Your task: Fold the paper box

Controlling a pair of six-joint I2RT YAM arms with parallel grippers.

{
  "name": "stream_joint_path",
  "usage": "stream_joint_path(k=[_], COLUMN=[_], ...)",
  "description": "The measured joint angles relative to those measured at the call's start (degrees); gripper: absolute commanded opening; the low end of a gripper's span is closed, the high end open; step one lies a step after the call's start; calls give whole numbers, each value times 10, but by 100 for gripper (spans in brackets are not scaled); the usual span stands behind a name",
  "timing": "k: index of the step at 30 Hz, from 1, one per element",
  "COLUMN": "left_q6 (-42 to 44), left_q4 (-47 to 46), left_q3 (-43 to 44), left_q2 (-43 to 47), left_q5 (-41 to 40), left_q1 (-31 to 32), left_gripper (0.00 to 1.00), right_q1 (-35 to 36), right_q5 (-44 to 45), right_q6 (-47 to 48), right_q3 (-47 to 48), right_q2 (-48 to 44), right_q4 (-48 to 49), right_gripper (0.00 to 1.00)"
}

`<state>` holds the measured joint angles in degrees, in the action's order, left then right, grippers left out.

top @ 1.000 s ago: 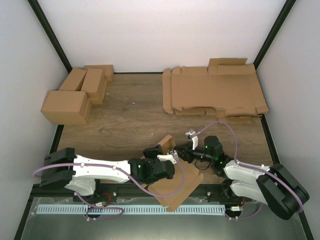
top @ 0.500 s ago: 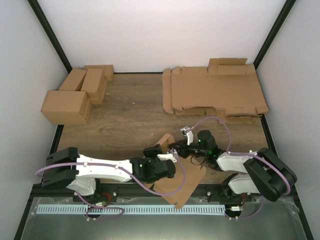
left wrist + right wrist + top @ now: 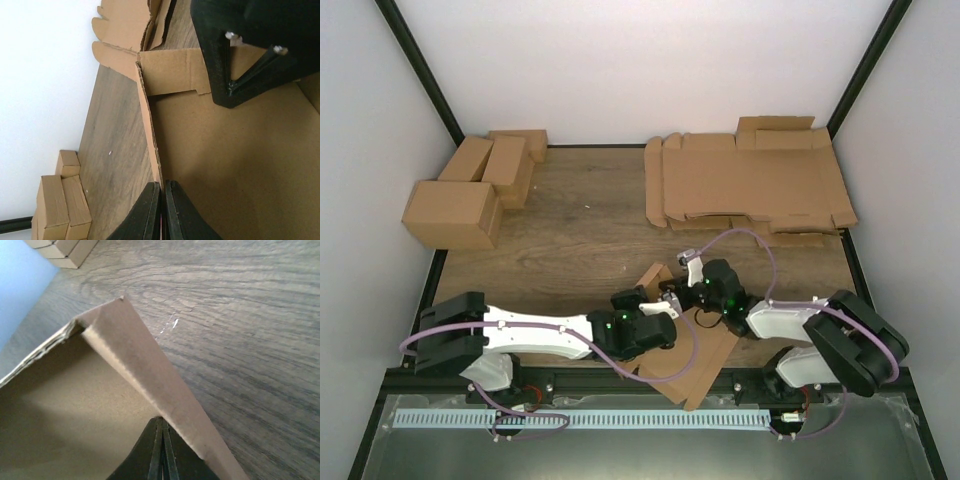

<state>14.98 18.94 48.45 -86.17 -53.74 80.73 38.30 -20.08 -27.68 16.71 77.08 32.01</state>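
The paper box is a brown cardboard piece, partly folded, lying at the near middle of the table between both arms. My left gripper is at its far left corner. In the left wrist view it is shut on the thin edge of a raised side wall. My right gripper is just right of it, at the same corner. In the right wrist view it is shut, with its tip inside the box under a raised flap. It also shows in the left wrist view.
A thick pile of flat brown sheets lies at the back right. Several finished brown boxes stand at the back left and also show in the left wrist view. Dark frame posts and white walls close in the table.
My right gripper has moved left and a little away from the near edge, closing in on the box's far corner beside my left gripper. The box has shifted slightly. The left gripper keeps its hold.
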Motion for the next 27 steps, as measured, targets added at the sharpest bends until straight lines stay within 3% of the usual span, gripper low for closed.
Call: stream_joint_path(k=[12, 20, 27], left_q6=[-17, -32, -38], left_q4=[7, 24, 35], left_q3=[16, 26, 26], left_q2=[-12, -25, -25], left_q5=[14, 14, 21], left_q1=[-10, -16, -19], left_gripper=[4, 4, 4], right_q1=[97, 176, 189], right_q5=[240, 411, 461], right_q6=[30, 57, 45], right_q3=[-4, 0, 3], right_q2=[-2, 53, 89], right_q4=[10, 67, 105], right_gripper=[1, 1, 1])
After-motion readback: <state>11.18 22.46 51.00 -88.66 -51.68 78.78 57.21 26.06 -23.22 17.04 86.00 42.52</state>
